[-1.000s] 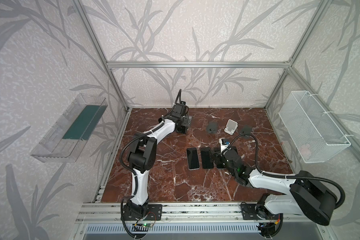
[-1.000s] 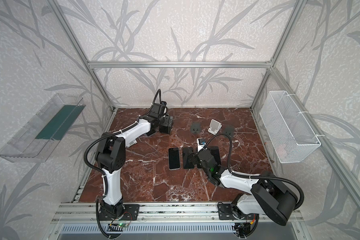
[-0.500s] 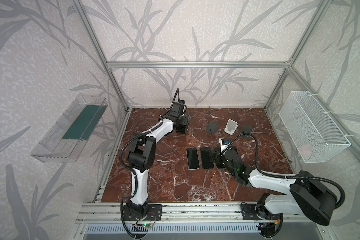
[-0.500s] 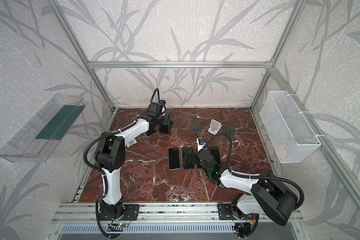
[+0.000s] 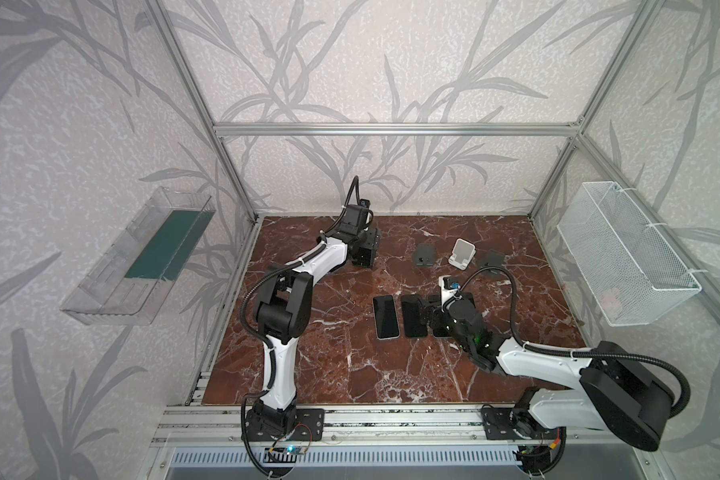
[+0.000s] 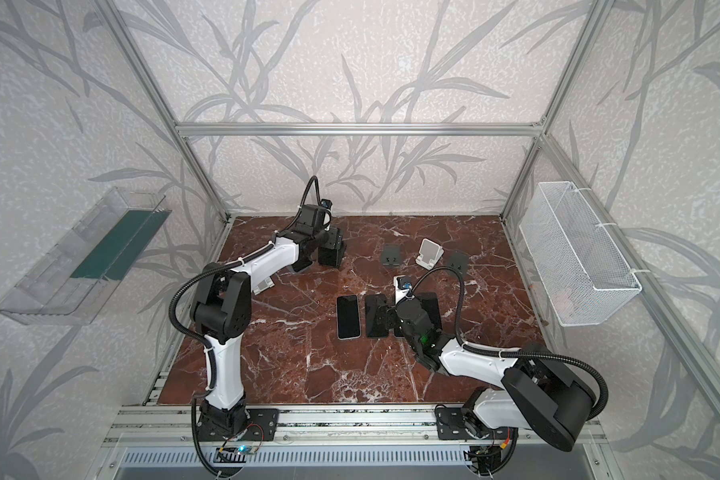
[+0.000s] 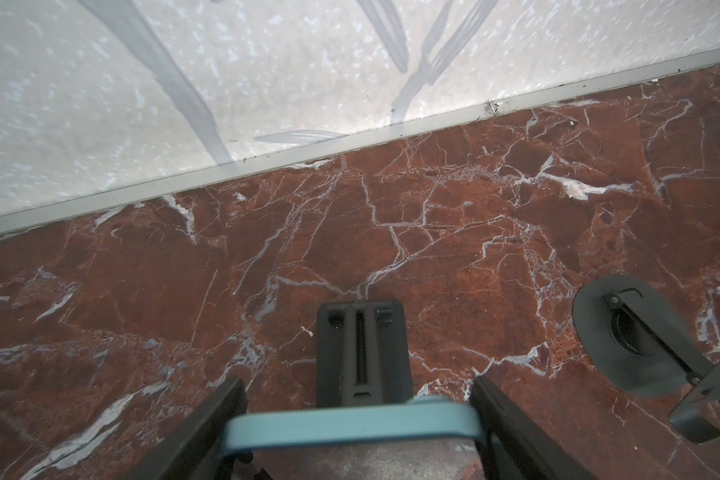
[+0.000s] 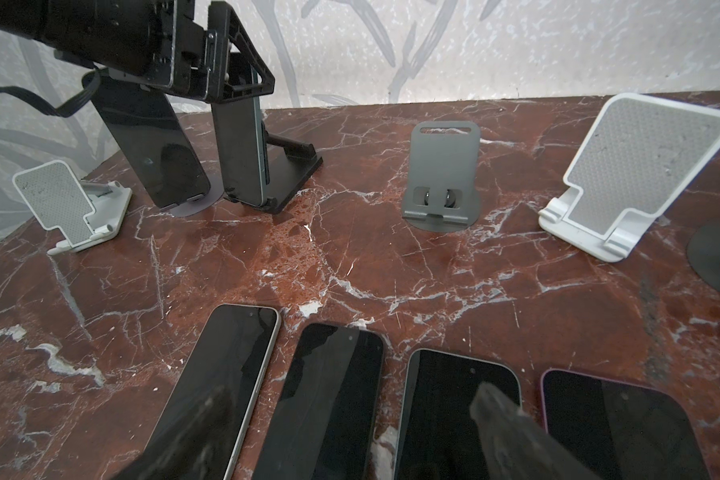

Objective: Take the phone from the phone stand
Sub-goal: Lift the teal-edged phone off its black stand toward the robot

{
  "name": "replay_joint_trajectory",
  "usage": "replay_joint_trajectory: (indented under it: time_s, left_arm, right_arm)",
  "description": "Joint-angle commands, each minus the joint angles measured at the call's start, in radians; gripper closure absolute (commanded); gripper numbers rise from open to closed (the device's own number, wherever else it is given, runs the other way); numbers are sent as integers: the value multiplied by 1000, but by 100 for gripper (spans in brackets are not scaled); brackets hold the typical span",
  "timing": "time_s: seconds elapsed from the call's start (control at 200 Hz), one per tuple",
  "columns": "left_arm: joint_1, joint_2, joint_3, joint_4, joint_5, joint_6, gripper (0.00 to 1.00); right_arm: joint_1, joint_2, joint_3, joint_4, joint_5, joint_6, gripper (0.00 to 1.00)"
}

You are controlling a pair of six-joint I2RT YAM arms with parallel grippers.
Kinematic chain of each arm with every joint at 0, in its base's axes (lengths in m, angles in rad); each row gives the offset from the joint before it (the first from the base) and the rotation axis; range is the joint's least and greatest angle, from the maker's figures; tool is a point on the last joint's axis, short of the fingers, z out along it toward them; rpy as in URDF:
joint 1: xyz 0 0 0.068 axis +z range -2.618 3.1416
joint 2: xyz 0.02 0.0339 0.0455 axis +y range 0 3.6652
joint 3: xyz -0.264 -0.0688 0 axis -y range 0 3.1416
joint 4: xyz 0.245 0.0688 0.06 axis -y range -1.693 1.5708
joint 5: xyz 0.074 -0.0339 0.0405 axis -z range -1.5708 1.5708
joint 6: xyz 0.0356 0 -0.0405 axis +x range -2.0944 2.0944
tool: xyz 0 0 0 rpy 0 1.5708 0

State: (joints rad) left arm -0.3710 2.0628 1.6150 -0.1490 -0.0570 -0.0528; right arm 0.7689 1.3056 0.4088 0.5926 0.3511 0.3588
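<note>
At the back of the table a phone (image 8: 242, 162) with a light blue rim leans upright on a black phone stand (image 8: 294, 166). My left gripper (image 5: 364, 249) comes down over its top and is closing on it. In the left wrist view the blue top edge of the phone (image 7: 350, 428) spans from one finger to the other of the left gripper (image 7: 356, 388), with the stand's base (image 7: 360, 353) beyond it. My right gripper (image 8: 350, 424) hovers open, low over several dark phones lying flat in a row (image 5: 412, 316), holding nothing.
A second dark phone (image 8: 150, 153) leans on a round-based stand just beside the first one. Empty stands are nearby: a small white one (image 8: 67, 203), a grey one (image 8: 441, 178), a larger white one (image 8: 636, 174). The back wall is close behind. A wire basket (image 5: 624, 257) hangs at the right.
The left gripper's jaws have narrowed around the phone's sides, and its wrist has shifted slightly at the stand. The right arm has stayed still over the flat phones.
</note>
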Motion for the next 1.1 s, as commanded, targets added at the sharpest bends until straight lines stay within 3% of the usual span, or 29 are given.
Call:
replay_joint_trajectory:
  time_s: [0.0, 0.1, 0.26, 1.095]
  left_arm:
    - [0, 10, -9, 5, 10, 27, 20]
    - [-1, 7, -6, -7, 12, 14, 24]
    - [1, -6, -6, -28, 12, 1, 38]
    - [-22, -249, -8, -106, 97, -122, 47]
  right_arm:
    - [4, -6, 22, 1, 22, 17, 10]
    - [4, -5, 24, -2, 22, 18, 10]
    - [4, -1, 28, -8, 12, 28, 10]
    - [4, 16, 29, 5, 8, 44, 10]
